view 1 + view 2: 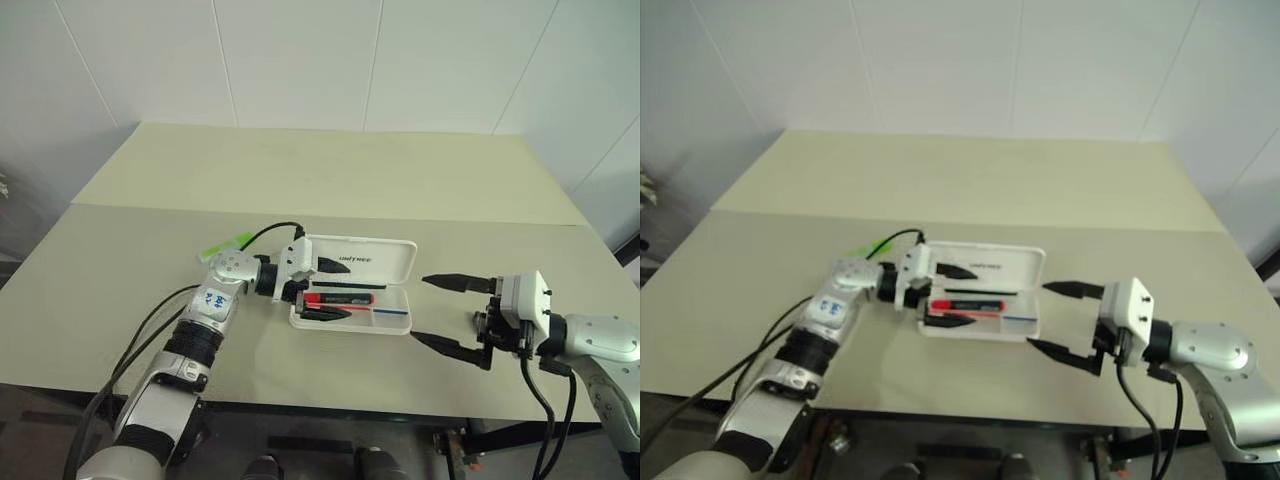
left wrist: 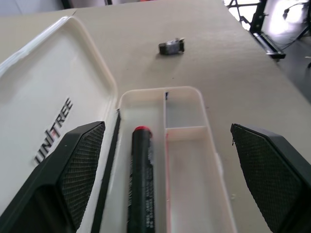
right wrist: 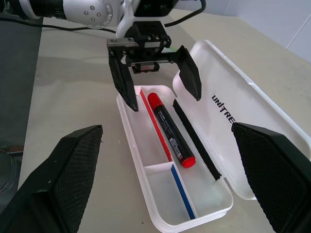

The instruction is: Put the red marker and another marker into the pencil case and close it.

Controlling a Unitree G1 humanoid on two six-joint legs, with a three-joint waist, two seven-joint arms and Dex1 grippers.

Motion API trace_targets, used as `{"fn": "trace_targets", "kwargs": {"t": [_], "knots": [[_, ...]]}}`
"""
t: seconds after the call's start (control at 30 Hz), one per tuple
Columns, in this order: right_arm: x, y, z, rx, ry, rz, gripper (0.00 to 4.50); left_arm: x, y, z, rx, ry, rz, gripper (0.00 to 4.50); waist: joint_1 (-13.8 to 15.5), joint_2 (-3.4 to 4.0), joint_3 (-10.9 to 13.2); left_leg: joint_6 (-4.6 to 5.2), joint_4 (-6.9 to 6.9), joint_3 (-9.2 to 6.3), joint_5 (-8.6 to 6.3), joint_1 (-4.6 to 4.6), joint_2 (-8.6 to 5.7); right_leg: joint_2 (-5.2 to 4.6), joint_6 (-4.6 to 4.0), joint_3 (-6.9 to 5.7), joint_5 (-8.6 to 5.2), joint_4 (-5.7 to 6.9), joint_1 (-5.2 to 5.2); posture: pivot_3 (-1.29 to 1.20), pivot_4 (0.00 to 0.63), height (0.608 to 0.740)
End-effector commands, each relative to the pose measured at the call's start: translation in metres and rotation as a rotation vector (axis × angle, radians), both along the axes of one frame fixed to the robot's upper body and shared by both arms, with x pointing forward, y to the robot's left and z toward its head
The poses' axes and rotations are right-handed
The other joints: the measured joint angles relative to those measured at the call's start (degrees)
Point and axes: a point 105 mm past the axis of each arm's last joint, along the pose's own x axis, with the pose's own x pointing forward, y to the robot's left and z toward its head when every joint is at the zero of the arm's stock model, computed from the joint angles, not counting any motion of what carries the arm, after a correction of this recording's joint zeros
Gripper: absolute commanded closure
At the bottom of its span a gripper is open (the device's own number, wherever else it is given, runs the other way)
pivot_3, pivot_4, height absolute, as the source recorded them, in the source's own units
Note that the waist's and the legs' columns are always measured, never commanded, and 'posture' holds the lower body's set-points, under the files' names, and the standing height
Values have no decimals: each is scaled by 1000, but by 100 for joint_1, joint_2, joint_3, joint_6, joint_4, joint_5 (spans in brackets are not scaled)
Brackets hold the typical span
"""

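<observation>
The red marker (image 3: 170,128) lies in the open pencil case (image 3: 206,216), right below the left gripper (image 3: 158,87), whose fingers are spread wide. The right gripper (image 1: 448,315) is wide open too, beside the case.

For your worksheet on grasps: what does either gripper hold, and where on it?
Nothing. Both the left gripper and right gripper are open; the red marker lies free in the pencil case.

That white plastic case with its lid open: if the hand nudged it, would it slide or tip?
The flat white hard-plastic pencil case would probably slide, not tip: it lies low and wide, lid flat on the smooth beige table. It looks light and stiff. The round red-and-black marker inside might roll slightly, though the narrow slot should hold it.
</observation>
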Motion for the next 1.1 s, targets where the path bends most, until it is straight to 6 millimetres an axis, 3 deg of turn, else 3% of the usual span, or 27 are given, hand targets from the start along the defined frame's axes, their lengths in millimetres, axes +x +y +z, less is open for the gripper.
{"fn": "trace_targets", "kwargs": {"t": [0.03,0.13,0.3,0.43,0.5,0.63,0.83,0.97,1.1], "knots": [[1,3,4,12,-14,24,0,-10,9,11,-41,-19,-1,55,-9,0,0,0,-1,0,0,1,1,0,1,0,0,2,0,0,150,740],[3,5,4,13,-11,39,0,-7,21,15,-75,-45,75,55,18,0,0,0,3,-1,0,0,1,0,0,0,0,3,0,0,150,740],[7,7,4,10,-7,63,0,-12,58,22,-134,-17,194,55,-14,0,0,1,4,-1,0,3,1,0,-3,1,0,4,2,0,150,740],[9,10,5,9,-6,90,0,-16,108,27,-122,-21,313,55,-33,0,0,0,0,-1,0,4,3,-1,-3,-1,0,6,0,0,150,740],[10,10,4,7,-4,97,0,-19,119,30,-121,-24,334,55,-24,0,0,0,0,-1,0,4,4,0,-14,-1,-6,5,0,0,150,740],[13,11,5,3,-4,112,0,-17,164,33,-96,-54,474,55,-4,0,0,0,2,-1,0,3,4,-2,-48,-2,-24,3,1,0,150,740],[16,12,6,-2,-5,125,0,9,208,40,-197,-80,731,55,21,0,0,0,2,-3,0,3,4,-2,-51,-4,-25,3,1,0,150,740],[17,12,6,-4,-9,120,0,28,230,29,-220,-54,881,55,19,0,0,0,2,-2,0,3,3,-2,-33,-4,-15,4,1,0,150,740],[16,10,8,-4,-15,106,0,41,236,13,-207,13,939,55,16,0,0,0,0,-2,0,3,3,-2,-10,-6,-3,4,0,0,150,740]]}}
